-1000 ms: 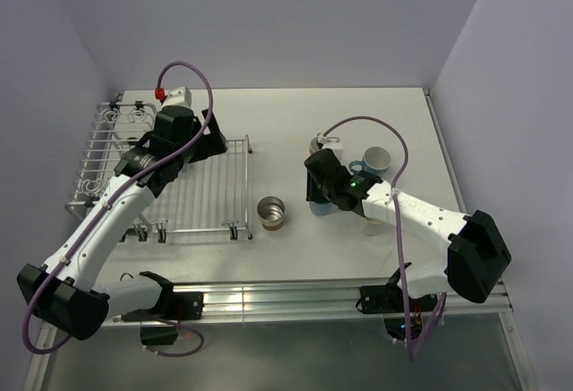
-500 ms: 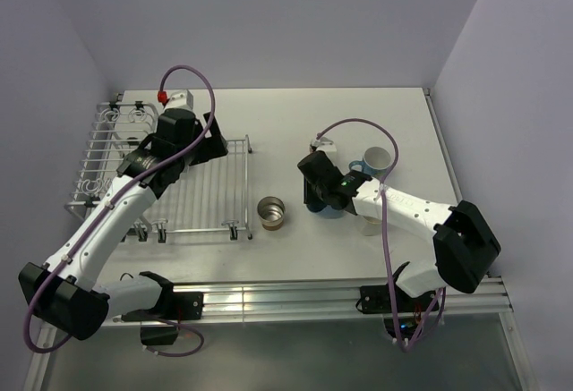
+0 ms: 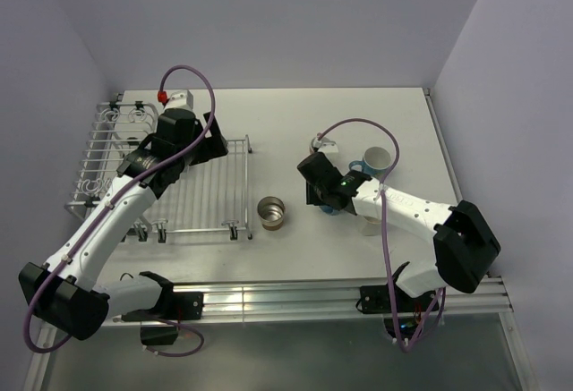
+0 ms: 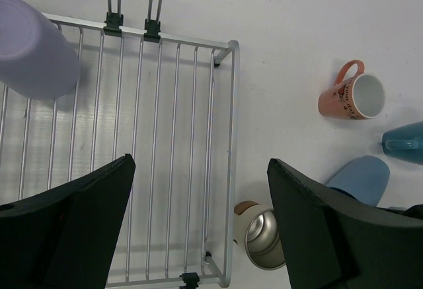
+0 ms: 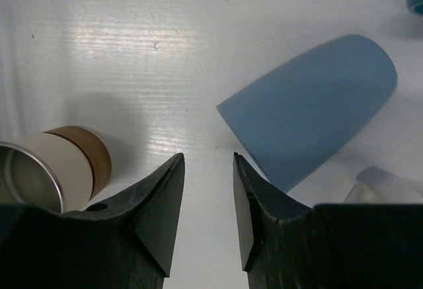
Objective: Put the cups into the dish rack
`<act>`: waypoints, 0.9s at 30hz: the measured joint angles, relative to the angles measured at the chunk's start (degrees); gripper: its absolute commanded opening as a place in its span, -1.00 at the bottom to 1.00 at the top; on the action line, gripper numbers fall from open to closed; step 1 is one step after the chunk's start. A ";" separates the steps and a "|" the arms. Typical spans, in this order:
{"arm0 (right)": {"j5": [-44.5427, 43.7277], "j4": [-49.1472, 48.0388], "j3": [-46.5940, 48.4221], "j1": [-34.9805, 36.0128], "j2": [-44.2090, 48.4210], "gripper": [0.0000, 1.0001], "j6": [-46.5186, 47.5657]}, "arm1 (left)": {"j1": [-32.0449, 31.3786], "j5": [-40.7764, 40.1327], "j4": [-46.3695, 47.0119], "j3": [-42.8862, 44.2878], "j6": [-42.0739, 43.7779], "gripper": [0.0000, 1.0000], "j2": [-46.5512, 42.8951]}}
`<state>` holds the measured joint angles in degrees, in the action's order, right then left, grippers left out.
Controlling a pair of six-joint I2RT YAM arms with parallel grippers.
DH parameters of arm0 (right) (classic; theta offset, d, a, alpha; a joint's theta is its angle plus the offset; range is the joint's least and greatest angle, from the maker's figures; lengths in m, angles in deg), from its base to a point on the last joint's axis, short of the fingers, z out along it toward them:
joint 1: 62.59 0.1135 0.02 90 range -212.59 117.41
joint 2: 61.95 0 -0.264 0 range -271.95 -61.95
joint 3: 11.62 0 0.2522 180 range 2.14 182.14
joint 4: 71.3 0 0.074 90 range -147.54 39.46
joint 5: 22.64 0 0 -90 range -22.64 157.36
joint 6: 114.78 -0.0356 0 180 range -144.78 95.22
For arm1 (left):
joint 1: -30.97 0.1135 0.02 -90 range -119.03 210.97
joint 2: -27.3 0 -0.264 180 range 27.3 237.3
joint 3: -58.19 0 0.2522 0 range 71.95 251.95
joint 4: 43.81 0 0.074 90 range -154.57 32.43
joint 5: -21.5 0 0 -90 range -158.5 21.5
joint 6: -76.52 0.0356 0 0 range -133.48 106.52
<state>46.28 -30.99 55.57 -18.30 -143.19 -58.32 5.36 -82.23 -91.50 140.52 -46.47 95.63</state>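
The dish rack (image 3: 213, 196) stands at the left of the tabletop (image 3: 295, 123). The left pincer (image 4: 198, 170) hangs over it, its fingers wide apart with nothing between them. A lavender cup (image 4: 33, 47) sits on the rack bars at one corner. The right pincer (image 5: 206, 170) is low over the tabletop, its fingers a little apart and empty. It is between the steel cup (image 5: 46, 170) and the mid-blue cup (image 5: 310, 104), which lies on its side. The salmon-pink mug (image 4: 350, 97) stands upright, well apart from the rack.

Likely lab: white table (image 3: 295, 123), blank walls (image 3: 269, 15).
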 measured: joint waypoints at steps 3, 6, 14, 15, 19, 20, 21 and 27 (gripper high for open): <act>-0.85 1.46 0.94 0.00 0.00 -0.14 0.04 | 0.00 0.04 0.07 0.00 0.00 0.78 0.00; -1.81 2.14 1.86 0.09 0.11 -0.15 0.13 | 0.00 0.33 0.13 0.00 0.00 0.78 0.00; -7.69 6.14 3.82 2.16 0.85 -0.15 0.13 | 0.00 0.46 0.26 0.00 0.00 0.78 0.00; -8.70 6.71 4.15 2.45 0.79 -0.15 0.13 | 0.00 0.46 0.26 -0.02 0.00 0.78 0.00; -11.52 7.96 4.46 2.84 0.15 -0.14 0.37 | 0.00 0.46 0.31 -0.33 0.17 0.78 0.00; -11.93 7.98 4.37 2.84 -0.02 -0.14 0.44 | 0.00 0.46 0.31 -0.48 0.33 0.78 -0.02; -12.28 8.09 4.28 2.84 -0.15 -0.14 0.50 | 0.00 0.46 0.28 -0.59 0.42 0.78 -0.02; -11.23 7.39 2.95 2.95 0.13 -0.11 0.59 | 0.00 0.57 0.31 -0.87 0.63 0.78 -0.04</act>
<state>35.04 -23.60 58.52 -15.35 -143.05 -57.72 5.36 -81.67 -91.20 139.65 -45.84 95.59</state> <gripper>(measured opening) 0.438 0.888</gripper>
